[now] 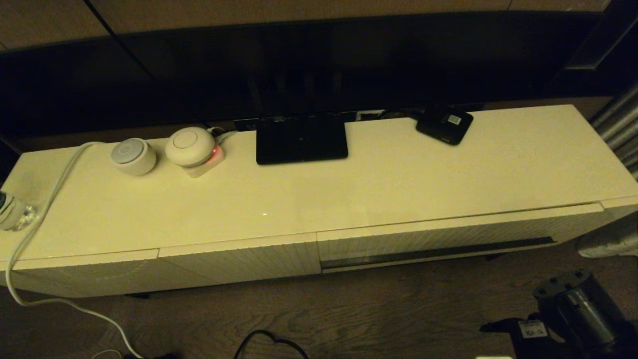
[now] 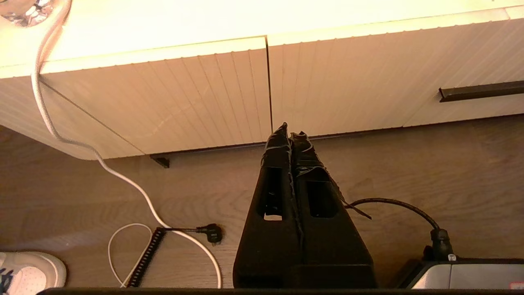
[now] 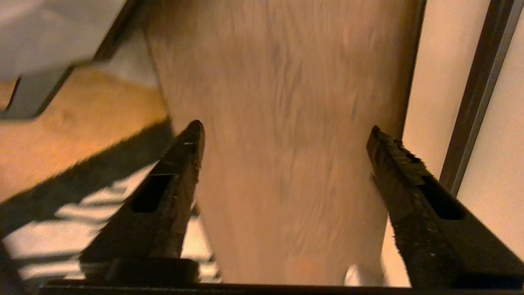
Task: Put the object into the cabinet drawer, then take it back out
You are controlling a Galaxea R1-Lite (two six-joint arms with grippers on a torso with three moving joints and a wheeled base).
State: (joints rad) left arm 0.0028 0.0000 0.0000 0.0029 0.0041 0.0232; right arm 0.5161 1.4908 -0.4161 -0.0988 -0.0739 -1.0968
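The black umbrella is out of sight in every view. The cabinet drawer (image 1: 448, 238) forms the right half of the cream cabinet front; it looks pushed in, and its long dark handle slot (image 1: 438, 252) faces the floor side. In the left wrist view the drawer's ribbed front (image 2: 368, 73) and the slot's end (image 2: 481, 91) show. My left gripper (image 2: 290, 130) is shut on nothing, low in front of the cabinet, near the seam between two front panels. My right gripper (image 3: 285, 127) is open and empty over the wooden floor; its arm (image 1: 573, 306) sits at the bottom right.
On the cabinet top stand a flat black stand (image 1: 301, 138), a small black box with a white label (image 1: 444, 124), two round white devices (image 1: 133, 155) (image 1: 190, 145) and a bottle (image 1: 12, 212). A white cable (image 1: 30, 234) hangs over the left end. Cables (image 2: 180, 231) lie on the floor.
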